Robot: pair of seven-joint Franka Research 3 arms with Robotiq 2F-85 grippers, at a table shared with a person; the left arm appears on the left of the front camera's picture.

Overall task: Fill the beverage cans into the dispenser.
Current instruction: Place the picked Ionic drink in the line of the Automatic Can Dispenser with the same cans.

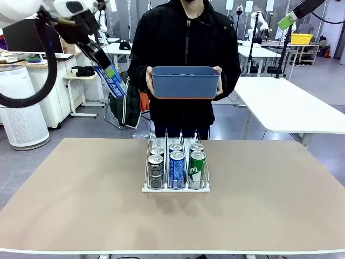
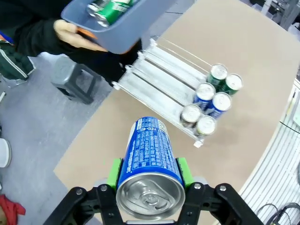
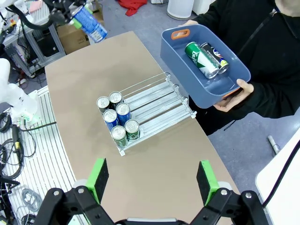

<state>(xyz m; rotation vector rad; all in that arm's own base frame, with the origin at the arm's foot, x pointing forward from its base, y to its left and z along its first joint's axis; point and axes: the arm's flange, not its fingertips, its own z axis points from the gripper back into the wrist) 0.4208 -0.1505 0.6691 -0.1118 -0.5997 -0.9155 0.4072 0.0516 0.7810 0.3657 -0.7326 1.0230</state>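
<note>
My left gripper (image 1: pixel 108 71) hangs high above the table's left side, shut on a blue beverage can (image 1: pixel 115 86) with white lettering; the left wrist view has that can (image 2: pixel 150 159) between the green pads, silver top towards the camera. The dispenser (image 1: pixel 176 186) stands mid-table, with several cans (image 1: pixel 177 168) at its front end: black-grey, blue and green, two per lane. My right gripper (image 3: pixel 152 180) is open and holds nothing, high up at the far right; its green pad also shows at top right (image 1: pixel 287 20).
A person at the far side holds a blue tub (image 1: pixel 186 82) over the table's far edge. In the tub (image 3: pixel 206 79) lie a green can (image 3: pixel 199 58) and a dark can (image 3: pixel 216 58). Bare tabletop (image 1: pixel 269 199) surrounds the dispenser.
</note>
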